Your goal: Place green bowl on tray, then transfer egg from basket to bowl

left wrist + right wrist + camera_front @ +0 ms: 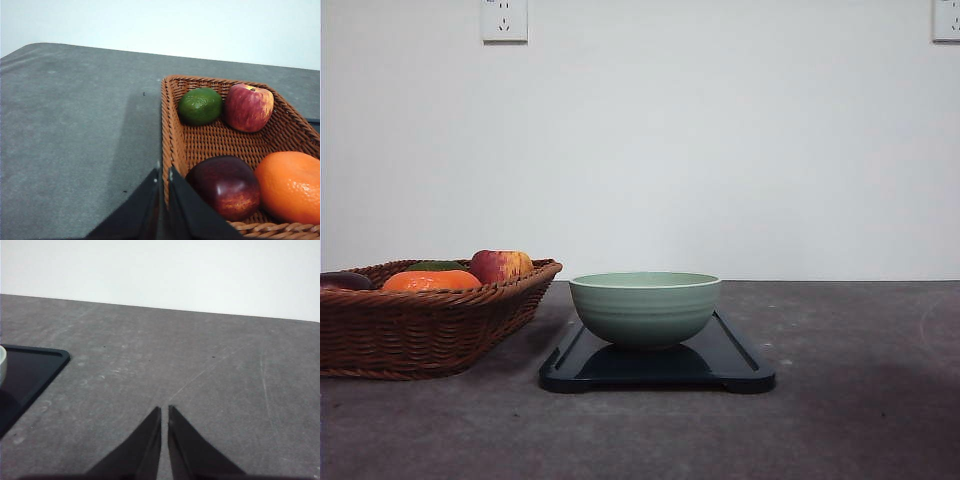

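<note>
While the green bowl (645,308) sits upright on the tray (740,365), the egg isn't something I can pick out anywhere in the basket (430,330), so can't say where it is. Bowl is smooth glazed ceramic, sage colored, round with faint horizontal ridges and a paler rim. Tray is flat and glossy dark navy, rounded corners, low raised lip, shiny enough to mirror the bowl's underside. From the bowl, the basket is at about 9 o'clock in the front view, just beside the tray but not touching it.

Basket is brown woven wicker, braided rim, sloping sides. Inside, via the left wrist view: a dimpled green lime-looking fruit (200,106), a red-yellow apple (248,107), a glossy dark red plum-like fruit (225,186) and a pebbly orange (290,186).

Left claw (163,185) hangs over the basket's corner rim, its black wedge fingers pressed together, gripping nothing. Right claw (164,420) is likewise closed and empty, over the bare, scuffed grey table (200,380), with the tray's corner off at its 9 o'clock.
</note>
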You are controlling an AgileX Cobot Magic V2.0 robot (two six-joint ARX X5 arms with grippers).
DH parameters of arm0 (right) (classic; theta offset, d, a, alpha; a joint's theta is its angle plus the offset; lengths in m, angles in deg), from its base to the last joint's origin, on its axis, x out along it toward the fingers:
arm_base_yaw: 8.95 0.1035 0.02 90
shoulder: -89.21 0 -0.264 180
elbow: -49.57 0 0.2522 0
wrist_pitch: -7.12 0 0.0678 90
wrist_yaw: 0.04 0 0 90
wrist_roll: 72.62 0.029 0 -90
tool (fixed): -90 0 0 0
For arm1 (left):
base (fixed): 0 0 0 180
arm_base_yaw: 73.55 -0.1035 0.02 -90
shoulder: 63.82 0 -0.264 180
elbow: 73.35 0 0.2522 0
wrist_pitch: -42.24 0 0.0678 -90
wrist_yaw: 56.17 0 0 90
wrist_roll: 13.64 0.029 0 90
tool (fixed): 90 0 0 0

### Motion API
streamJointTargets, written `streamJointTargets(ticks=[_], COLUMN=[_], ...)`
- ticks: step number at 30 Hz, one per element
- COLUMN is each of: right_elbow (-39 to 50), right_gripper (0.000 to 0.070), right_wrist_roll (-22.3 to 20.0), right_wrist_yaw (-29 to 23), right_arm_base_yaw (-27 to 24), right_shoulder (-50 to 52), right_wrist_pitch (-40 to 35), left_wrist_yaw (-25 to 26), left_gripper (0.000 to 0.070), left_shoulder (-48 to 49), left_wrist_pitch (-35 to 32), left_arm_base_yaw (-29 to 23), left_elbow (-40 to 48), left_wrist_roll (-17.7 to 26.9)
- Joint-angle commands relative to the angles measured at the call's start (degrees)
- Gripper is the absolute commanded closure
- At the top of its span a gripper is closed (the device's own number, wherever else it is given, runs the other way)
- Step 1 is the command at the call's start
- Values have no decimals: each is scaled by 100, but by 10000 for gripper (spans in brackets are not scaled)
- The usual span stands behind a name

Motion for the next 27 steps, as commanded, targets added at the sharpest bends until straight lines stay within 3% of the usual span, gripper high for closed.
streamJointTargets(ticks=[1, 27], right_elbow=[26, 26], right_gripper=[684, 684], right_wrist_roll=[81, 81], right_wrist_yaw=[-19, -19], right_arm_base_yaw=[-11, -11], right_shoulder=[0, 0], right_wrist_pitch=[-49, -49], left_wrist_yaw=[-35, -33], left_gripper=[680, 680], left_shoulder=[9, 9], left_wrist_pitch=[-61, -61], left_arm_base_yaw=[-11, -11], left_elbow=[114, 114], left_wrist_roll=[4, 4])
